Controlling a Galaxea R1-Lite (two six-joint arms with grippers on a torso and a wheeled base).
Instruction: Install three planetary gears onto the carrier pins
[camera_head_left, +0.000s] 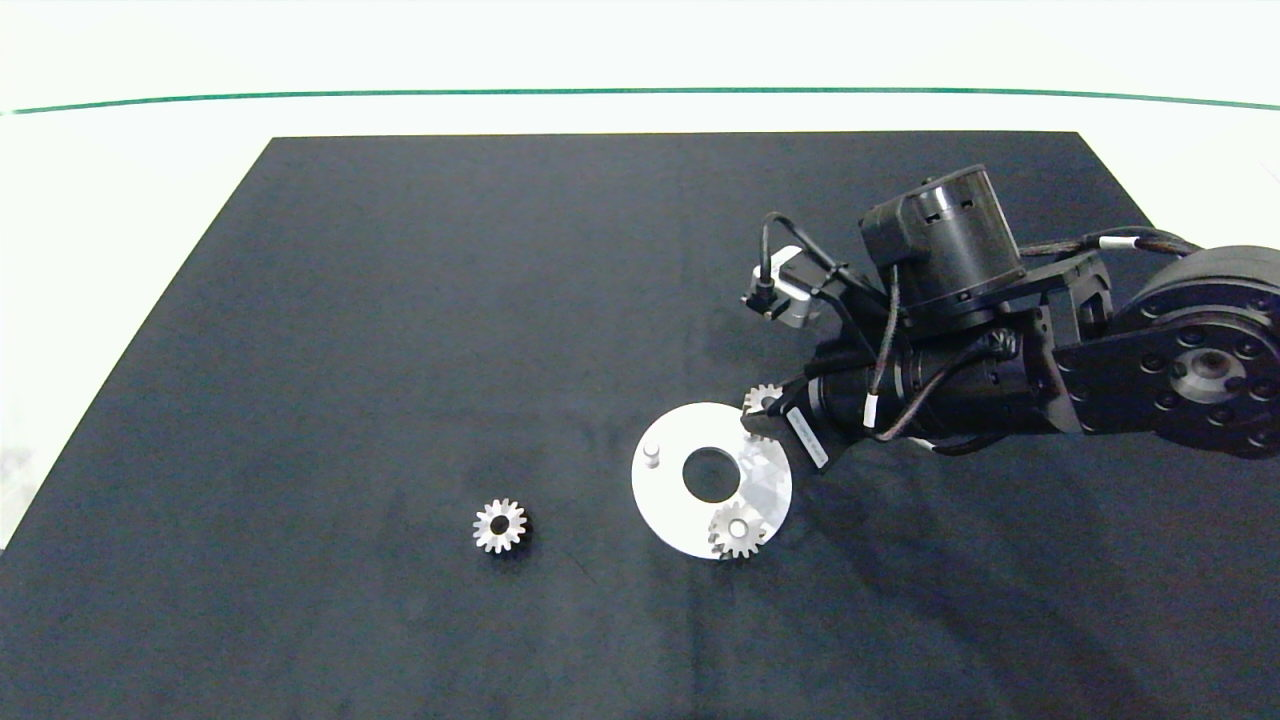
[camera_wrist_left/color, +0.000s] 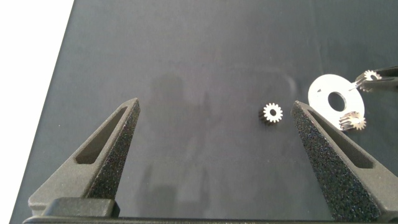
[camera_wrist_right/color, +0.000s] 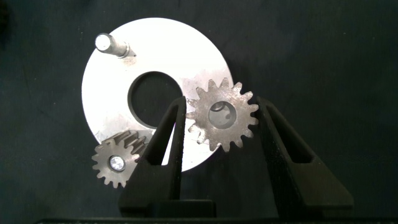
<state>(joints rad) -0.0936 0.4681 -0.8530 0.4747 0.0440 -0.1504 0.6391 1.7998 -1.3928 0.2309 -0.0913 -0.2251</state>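
Black right arm (camera_head_left: 1000, 370): cylindrical motor housing, large round joint with silver hub ringed by screws, looped black cables, braided cable, white labels, silver camera bracket. Dark grey, tapered fingers (camera_wrist_right/color: 168, 155) with slotted sides; rough-textured left fingers (camera_wrist_left/color: 112, 155).

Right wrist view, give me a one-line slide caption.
Right claw holds a planetary gear over the white disc; one gear seated, one pin bare.
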